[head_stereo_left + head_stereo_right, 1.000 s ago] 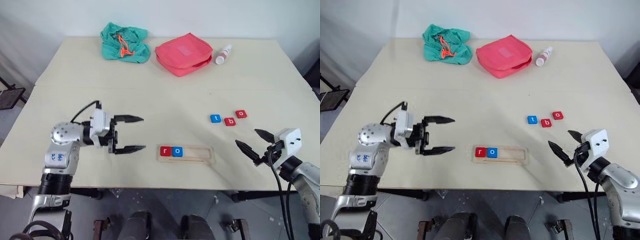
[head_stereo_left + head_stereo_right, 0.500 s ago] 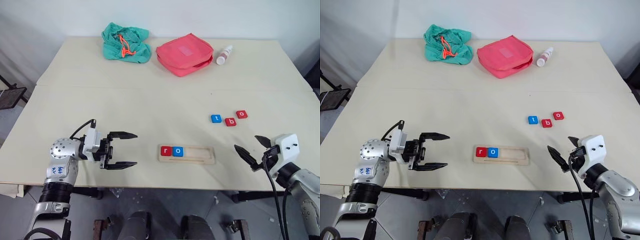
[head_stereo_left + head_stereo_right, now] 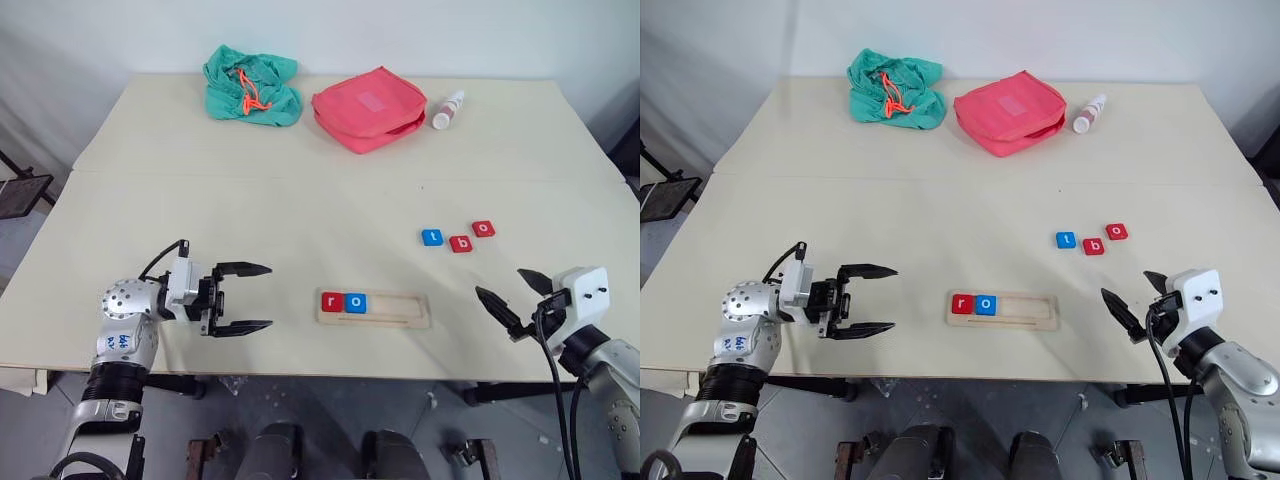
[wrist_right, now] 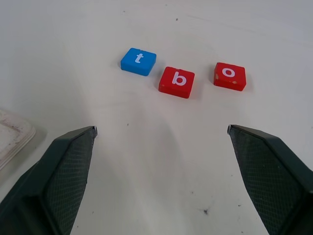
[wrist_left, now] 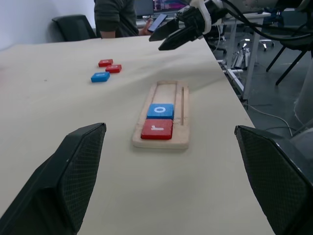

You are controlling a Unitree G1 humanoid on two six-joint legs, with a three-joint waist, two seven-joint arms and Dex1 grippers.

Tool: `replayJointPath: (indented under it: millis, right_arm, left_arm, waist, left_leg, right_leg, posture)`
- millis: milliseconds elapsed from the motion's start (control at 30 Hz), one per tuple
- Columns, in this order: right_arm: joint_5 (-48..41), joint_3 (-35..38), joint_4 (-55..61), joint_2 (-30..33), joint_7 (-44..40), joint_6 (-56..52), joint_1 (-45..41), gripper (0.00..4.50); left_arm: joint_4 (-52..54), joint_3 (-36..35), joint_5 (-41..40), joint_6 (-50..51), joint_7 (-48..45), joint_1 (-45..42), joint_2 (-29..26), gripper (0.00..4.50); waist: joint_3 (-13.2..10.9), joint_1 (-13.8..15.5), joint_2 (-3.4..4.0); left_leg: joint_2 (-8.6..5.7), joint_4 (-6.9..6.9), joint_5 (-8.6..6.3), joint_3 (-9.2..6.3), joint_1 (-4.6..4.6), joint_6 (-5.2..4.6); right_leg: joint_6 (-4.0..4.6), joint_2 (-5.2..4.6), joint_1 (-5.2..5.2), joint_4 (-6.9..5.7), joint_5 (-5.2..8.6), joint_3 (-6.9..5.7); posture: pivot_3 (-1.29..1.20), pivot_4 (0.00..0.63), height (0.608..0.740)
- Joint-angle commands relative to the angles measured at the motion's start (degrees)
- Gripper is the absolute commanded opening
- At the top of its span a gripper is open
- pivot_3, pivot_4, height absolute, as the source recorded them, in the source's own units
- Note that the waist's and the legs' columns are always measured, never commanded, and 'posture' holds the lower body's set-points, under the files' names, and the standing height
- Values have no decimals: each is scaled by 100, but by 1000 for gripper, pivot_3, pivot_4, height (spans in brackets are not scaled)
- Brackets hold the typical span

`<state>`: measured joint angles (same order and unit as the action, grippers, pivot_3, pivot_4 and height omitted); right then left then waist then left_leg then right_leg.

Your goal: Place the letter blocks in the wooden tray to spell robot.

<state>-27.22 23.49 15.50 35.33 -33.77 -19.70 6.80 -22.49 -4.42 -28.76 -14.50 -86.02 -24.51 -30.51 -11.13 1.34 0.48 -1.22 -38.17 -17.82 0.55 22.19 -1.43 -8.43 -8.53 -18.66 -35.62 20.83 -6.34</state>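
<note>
1. Your right gripper (image 3: 512, 305) hangs over the near right edge of the table (image 3: 300, 190), fingers spread wide and holding nothing.
2. From it, the three loose letter blocks lie at about eleven o'clock, a short row near at hand: blue t (image 3: 431, 237), red b (image 3: 460, 243), red o (image 3: 483, 228). The b, which I judge comes next, sits in the middle, close beside both neighbours but touching neither.
3. The wooden tray (image 3: 392, 309) lies at nine o'clock from this gripper, its long axis running three to nine across your view. A red r (image 3: 331, 301) and blue o (image 3: 355, 302) fill its nine o'clock end; the rest stands bare.
4. Your left gripper (image 3: 240, 297) is also spread and empty, at nine o'clock of the tray, well apart from the loose blocks.
5. So the right arm is nearer the b.
</note>
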Motion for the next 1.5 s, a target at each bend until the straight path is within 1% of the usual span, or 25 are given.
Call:
replayJointPath:
  millis: [33, 100, 167, 267, 500, 600, 767, 1000, 1100, 1133, 1200, 1333, 1367, 1400, 1500]
  right_arm:
    - [-61, 154, 152, 28, 76, -14, -145, 4500]
    - [-73, 38, 180, -8, 289, -289, -370, 4500]
    - [-70, -133, 82, -123, 591, -597, -775, 4500]
    - [13, -405, -363, -264, 888, -1078, -1436, 4500]
    - [665, -953, -1377, -489, 1145, -778, -2440, 4500]
    - [784, -1058, -1629, -530, 1099, -684, -2584, 4500]
    - [1139, -1266, -2491, -597, 1155, -441, -2896, 4500]
    - [1213, -1278, -2861, -664, 1163, -372, -3063, 4500]
    - [1256, -1301, -3006, -761, 1213, -315, -3116, 3920]
    - [1265, -1317, -3014, -790, 1229, -316, -3121, 3632]
    - [1266, -1325, -3017, -833, 1236, -287, -3118, 2990]
    - [1233, -1276, -2786, -892, 1292, -320, -3023, 1571]
    - [1211, -1255, -2657, -902, 1310, -339, -2980, 1464]
    - [1195, -1243, -2569, -907, 1325, -354, -2952, 1468]
    - [1031, -1155, -1782, -884, 1334, -541, -2642, 1468]
  left_arm:
    - [48, -6, -134, -84, -408, -58, -11, 4469]
    - [44, 12, -129, -98, -397, -87, 6, 4469]
    - [48, 36, -130, -110, -358, -130, 51, 4469]
    - [24, 89, -119, -145, -341, -193, 126, 4469]
    - [107, 155, -110, -228, -329, -148, 261, 4469]
    - [146, 180, -109, -243, -329, -104, 265, 4469]
    - [417, 156, -147, -239, -185, 101, 240, 4469]
    - [589, 123, -131, -200, -72, 243, 218, 4469]
    - [621, 117, -115, -212, -20, 268, 232, 4500]
    - [633, 113, -116, -211, -11, 279, 232, 4500]
    - [634, 115, -113, -215, -2, 283, 240, 4500]
    - [635, 122, -126, -219, -30, 309, 248, 4500]
    - [629, 121, -133, -225, -49, 318, 248, 4500]
    - [625, 120, -137, -229, -61, 324, 248, 4500]
    - [546, 96, -148, -274, -110, 332, 246, 4500]
  waist:
    - [0, -5, 0]
    - [0, -7, 0]
    - [0, -17, 0]
    - [0, -34, 0]
    - [0, -20, 0]
    - [0, -24, 0]
    - [0, -81, 0]
    - [1, -146, -1]
    - [2, -154, -3]
    - [2, -150, -3]
    - [3, -148, -5]
    - [4, -142, -7]
    - [4, -140, -7]
    - [4, -139, -6]
    - [4, -142, -6]
  left_leg:
    - [0, 0, 0, 1, 0, 0]
    - [1, 0, 0, 0, 0, 0]
    - [2, -1, 0, 1, -1, 0]
    - [4, -2, 1, 1, -1, 1]
    - [-3, 3, 0, -5, 6, 0]
    - [-2, 4, 1, -3, 6, 0]
    - [-1, 4, 1, -1, 6, 0]
    - [1, 4, 1, -5, 5, 1]
    - [1, 4, 1, -4, 4, 1]
    - [1, 4, 1, -5, 4, 1]
    - [1, 3, 1, -7, 4, 1]
    - [1, 1, 1, -8, 4, 1]
    - [1, 1, 1, -9, 4, 1]
    - [0, 1, 1, -10, 4, 1]
    - [0, 5, 1, -12, 5, 1]
  right_leg:
    - [0, 0, 0, 0, 0, 0]
    - [0, 1, 0, 0, 0, -1]
    - [0, 0, 0, -1, 0, -1]
    - [0, 2, -2, -2, 0, 0]
    - [0, -1, -11, -8, 0, -1]
    - [0, -1, -13, -10, 0, -2]
    - [0, -1, -15, -14, 0, -2]
    - [0, -1, -15, -18, 0, -2]
    - [0, -1, -15, -18, 0, -2]
    - [0, -1, -15, -18, 0, -2]
    - [0, -1, -14, -19, 0, -2]
    - [0, -1, -14, -19, 0, -1]
    - [0, -1, -13, -20, 0, 0]
    - [0, -1, -13, -20, 0, 0]
    - [0, -1, -15, -20, 0, 0]
  posture:
    - [0, 150, 740]
    - [0, 150, 740]
    - [0, 150, 740]
    - [0, 150, 740]
    - [0, 150, 740]
    - [0, 150, 740]
    - [0, 150, 740]
    - [0, 150, 740]
    - [0, 150, 740]
    - [0, 150, 740]
    - [0, 150, 740]
    - [0, 150, 740]
    - [0, 150, 740]
    - [0, 150, 740]
    - [0, 150, 740]
